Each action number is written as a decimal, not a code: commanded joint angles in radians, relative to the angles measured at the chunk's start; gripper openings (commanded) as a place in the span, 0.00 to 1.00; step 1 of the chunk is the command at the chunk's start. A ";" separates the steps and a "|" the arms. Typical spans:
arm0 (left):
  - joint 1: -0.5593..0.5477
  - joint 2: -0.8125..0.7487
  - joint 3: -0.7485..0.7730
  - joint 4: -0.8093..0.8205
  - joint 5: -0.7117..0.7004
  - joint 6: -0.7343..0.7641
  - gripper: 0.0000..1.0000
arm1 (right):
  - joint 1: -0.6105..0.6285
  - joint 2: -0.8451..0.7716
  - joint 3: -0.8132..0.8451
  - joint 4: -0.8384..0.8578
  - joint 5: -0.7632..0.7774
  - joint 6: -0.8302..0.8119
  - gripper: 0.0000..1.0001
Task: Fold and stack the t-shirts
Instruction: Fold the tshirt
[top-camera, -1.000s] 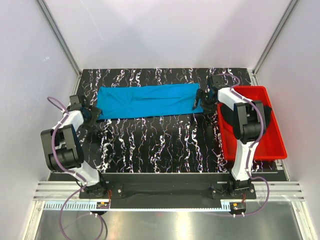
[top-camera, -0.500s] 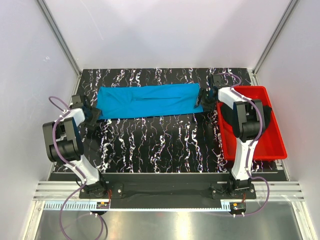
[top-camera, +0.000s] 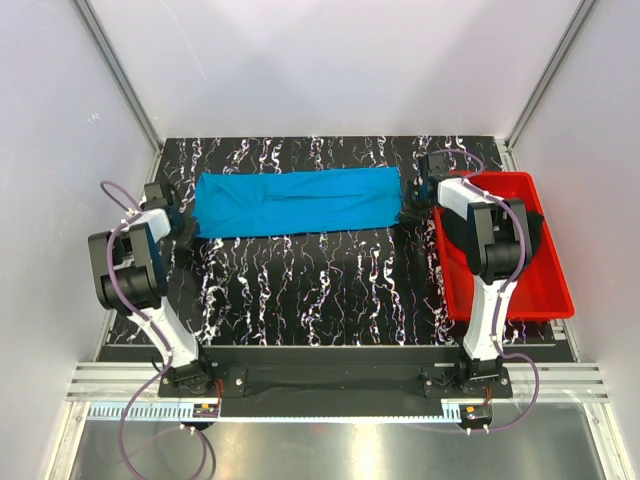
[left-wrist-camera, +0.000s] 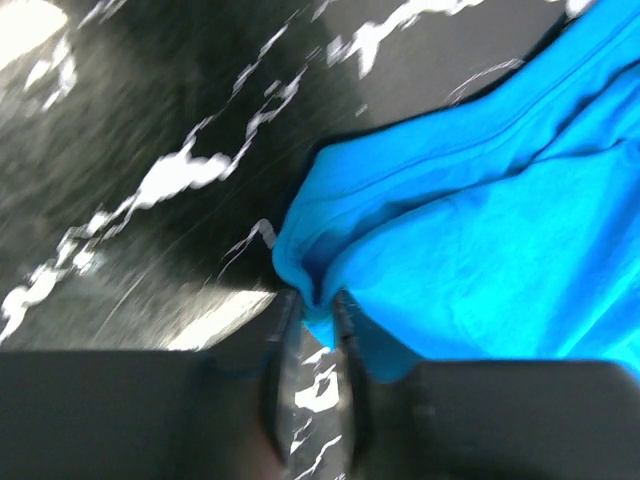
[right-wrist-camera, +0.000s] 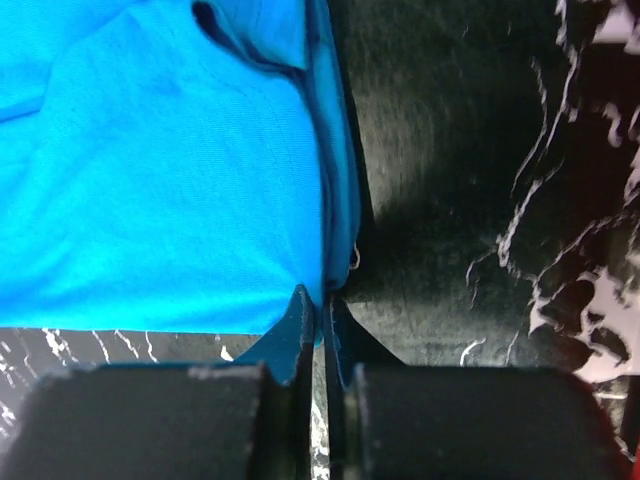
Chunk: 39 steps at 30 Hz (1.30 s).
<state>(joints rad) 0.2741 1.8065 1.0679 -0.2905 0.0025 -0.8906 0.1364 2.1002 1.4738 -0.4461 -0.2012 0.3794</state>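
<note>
Part of the red tray (top-camera: 552, 300), at the right side of the black, white-veined table (top-camera: 320, 290), is covered by the right arm (top-camera: 492, 262), which reaches over it from the near edge. Only dark patches of the black t-shirt (top-camera: 538, 222) show past the arm inside the tray, and its shape is hard to make out. Farther back, the sky-blue t-shirt (top-camera: 300, 200) lies flat on the table as a long folded band running left to right, its right end near the tray. The left gripper (left-wrist-camera: 312, 300) is at the band's left end, its jaws pinching a bunched fold of the blue edge; that view is blurred, and dark finger bodies fill its lower part. The right gripper (right-wrist-camera: 322, 305) nips a corner at the band's right end, its jaws almost pressed together, with only a sliver of cloth visible between them.
</note>
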 joint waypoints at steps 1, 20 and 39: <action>-0.003 0.036 0.089 0.059 0.016 0.071 0.18 | 0.000 -0.048 -0.081 -0.005 -0.021 0.022 0.00; -0.115 0.450 0.734 -0.134 0.238 0.294 0.09 | 0.639 -0.433 -0.618 0.207 -0.076 0.421 0.05; -0.159 0.034 0.468 -0.105 0.154 0.329 0.58 | 0.573 -0.493 -0.181 -0.284 0.059 0.036 0.77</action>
<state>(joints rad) 0.1642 1.9060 1.6356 -0.5312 0.0982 -0.5144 0.7830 1.6428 1.2671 -0.6067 -0.2131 0.5194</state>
